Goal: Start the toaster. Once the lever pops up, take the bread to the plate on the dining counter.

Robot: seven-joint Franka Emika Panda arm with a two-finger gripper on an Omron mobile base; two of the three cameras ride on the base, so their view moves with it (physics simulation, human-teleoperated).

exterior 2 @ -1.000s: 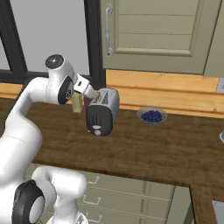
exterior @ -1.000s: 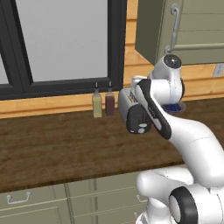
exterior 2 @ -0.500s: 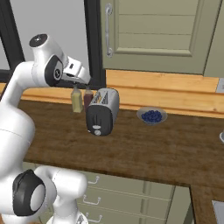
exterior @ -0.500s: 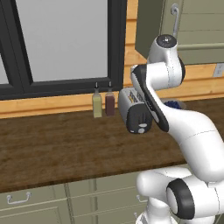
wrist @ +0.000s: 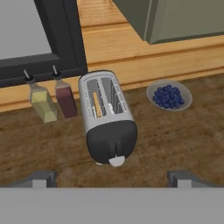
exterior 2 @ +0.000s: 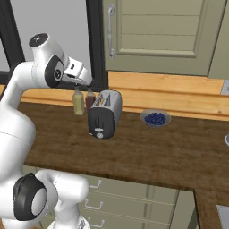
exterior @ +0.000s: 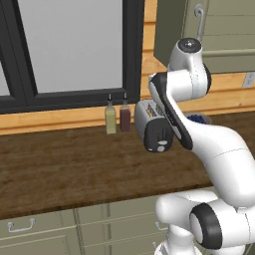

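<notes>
The toaster (wrist: 106, 120) lies under my hand on the dark wood counter, its black end panel facing me with a small white lever (wrist: 116, 161) low on it. The bread (wrist: 97, 104) shows as a pale yellowish slice down in the left slot. My gripper (wrist: 113, 179) hangs open above and in front of the toaster, touching nothing, its fingertips (wrist: 41, 178) spread wide. In the right base view the toaster (exterior 2: 105, 114) stands right of my raised gripper (exterior 2: 80, 80). In the left base view my arm covers part of the toaster (exterior: 152, 127). The plate and the dining counter are out of view.
A yellow-green bottle (wrist: 42, 105) and a dark red bottle (wrist: 65, 100) stand just left of the toaster against the window ledge. A bowl of blueberries (wrist: 169, 96) sits to its right. A green wall cabinet (exterior 2: 156, 36) hangs above the counter.
The arm has lifted and drawn back from the toaster, so the hand now sits higher, up by the bottles. The jaws stay open; toaster and bottles have not moved.
</notes>
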